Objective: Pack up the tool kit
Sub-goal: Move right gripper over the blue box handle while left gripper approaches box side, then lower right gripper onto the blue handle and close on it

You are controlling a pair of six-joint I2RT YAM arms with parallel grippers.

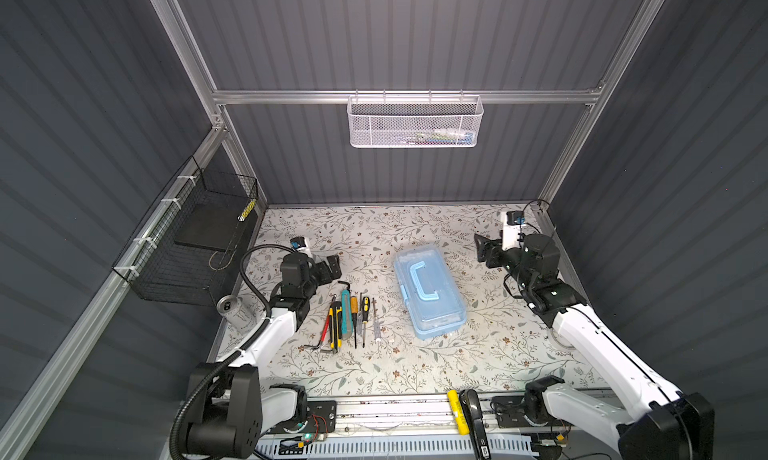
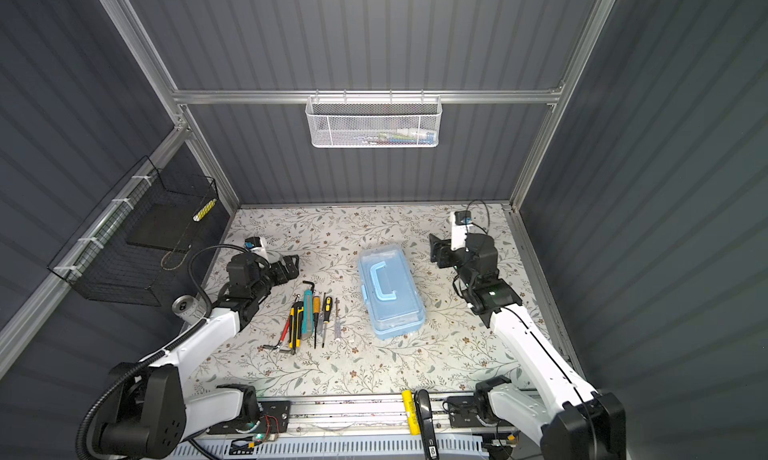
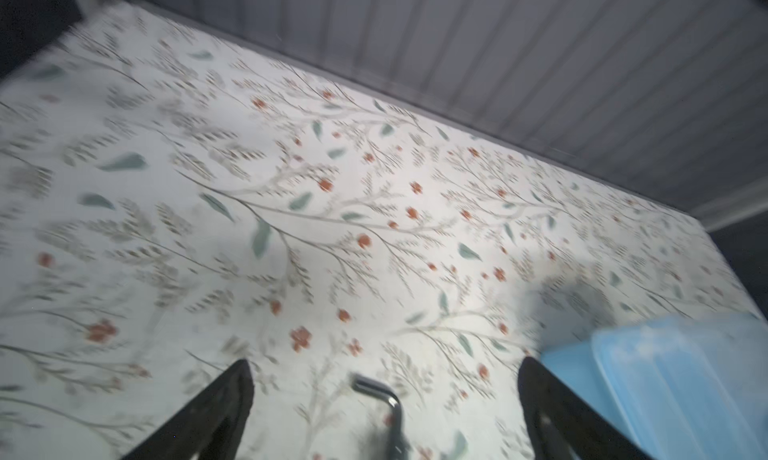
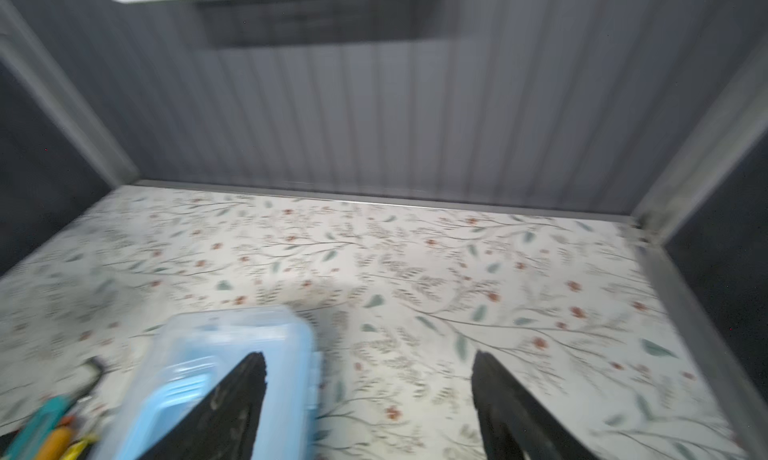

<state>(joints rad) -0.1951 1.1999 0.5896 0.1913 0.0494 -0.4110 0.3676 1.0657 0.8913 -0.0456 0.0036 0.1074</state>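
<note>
Floral desk (image 1: 415, 366) holds the shut tool kit box (image 1: 430, 289) at centre, tools (image 1: 349, 316) at its 9 o'clock, and with left fingers (image 3: 220, 412) and right fingers (image 4: 237, 404) spread empty, a clumsy grab could skid it into them.

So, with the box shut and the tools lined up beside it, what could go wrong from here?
The tools lie packed side by side, so gripping one may drag a neighbour. The light-blue box stands unheld on the table; opening it one-handed could slide or tip it.
</note>
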